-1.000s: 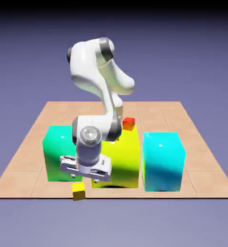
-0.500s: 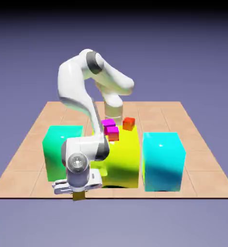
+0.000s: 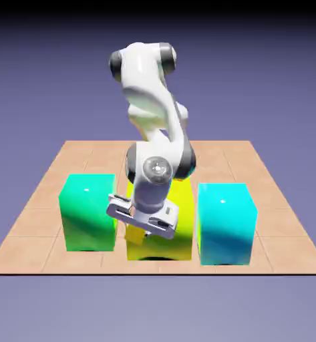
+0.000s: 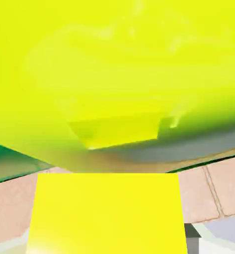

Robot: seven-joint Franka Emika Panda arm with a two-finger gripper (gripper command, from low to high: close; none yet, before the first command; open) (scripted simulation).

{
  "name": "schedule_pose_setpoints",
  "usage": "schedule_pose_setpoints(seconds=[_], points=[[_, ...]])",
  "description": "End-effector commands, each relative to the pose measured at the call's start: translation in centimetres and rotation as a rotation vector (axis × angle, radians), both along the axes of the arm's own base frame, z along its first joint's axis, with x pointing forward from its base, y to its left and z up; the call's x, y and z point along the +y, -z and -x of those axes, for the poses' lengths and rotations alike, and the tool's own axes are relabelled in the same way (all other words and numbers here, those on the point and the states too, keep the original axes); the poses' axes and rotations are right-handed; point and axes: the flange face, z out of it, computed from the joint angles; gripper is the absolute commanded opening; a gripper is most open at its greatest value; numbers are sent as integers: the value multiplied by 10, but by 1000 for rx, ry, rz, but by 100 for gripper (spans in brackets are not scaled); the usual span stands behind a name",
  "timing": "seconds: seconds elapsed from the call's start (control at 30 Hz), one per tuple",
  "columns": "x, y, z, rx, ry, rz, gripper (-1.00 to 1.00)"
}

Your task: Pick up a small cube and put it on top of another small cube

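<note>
Yellow small cube (image 4: pixel 108 213), cyan block (image 3: pixel 226 224)

In the exterior view we cannot make out the gripper's fingertips (image 4: pixel 193 245) clearly, and the hand hides part of the small yellow cube (image 3: pixel 135 234). The arm (image 3: pixel 153 93) covers much of the large yellow-green block's (image 3: pixel 177 244) top, so we cannot see what lies there. In the hand view the near edge cuts off the cube, and we see only part of the block.

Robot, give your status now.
Gripper shut on yellow cube. Cube off the table, not stacked. Big yellow block close ahead in hand view.
</note>
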Motion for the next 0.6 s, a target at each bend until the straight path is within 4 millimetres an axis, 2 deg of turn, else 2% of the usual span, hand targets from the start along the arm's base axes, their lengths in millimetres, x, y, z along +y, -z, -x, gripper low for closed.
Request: schedule_pose_setpoints(seconds=[0.0,0.1,0.33,0.57], points=[[3,-12,4,-22,53,12,-100],[4,-46,20,-72,199,31,-100],[-34,-101,96,-11,351,-112,-100],[-53,-147,173,-2,495,-363,-100]])
